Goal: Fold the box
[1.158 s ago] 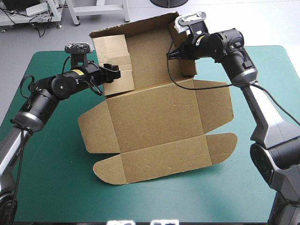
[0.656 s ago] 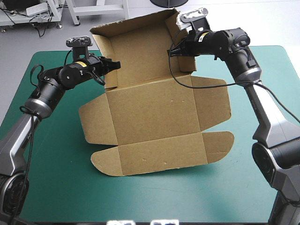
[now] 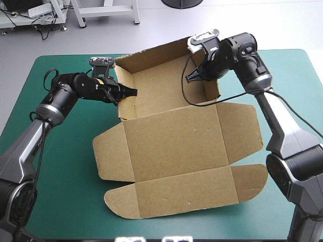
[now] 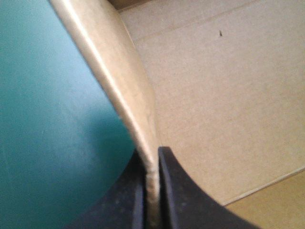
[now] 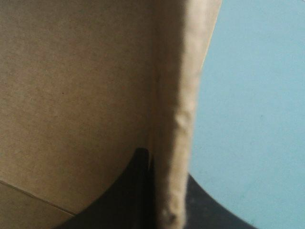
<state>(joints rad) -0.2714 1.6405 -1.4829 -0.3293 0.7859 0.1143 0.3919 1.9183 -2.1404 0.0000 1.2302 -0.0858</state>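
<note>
The brown box is held up over the teal-green cover as an open tray at the far side, with its lid and flaps flat toward the near edge. My left gripper is shut on the tray's left wall. In the left wrist view that gripper pinches the wall's edge, with the box's floor beyond it. My right gripper is shut on the right wall. In the right wrist view it clamps the wall's edge, and the box's inner face lies beside it.
The tray's back wall is near the table's far edge. The lid's rounded flaps reach toward the near left and near right. Teal-green cover shows on both sides of the box and along the near edge.
The left gripper has shut on the tray's left wall. The box, tilted up earlier, has come down and shifted nearer and to the right, both arms moving with it.
</note>
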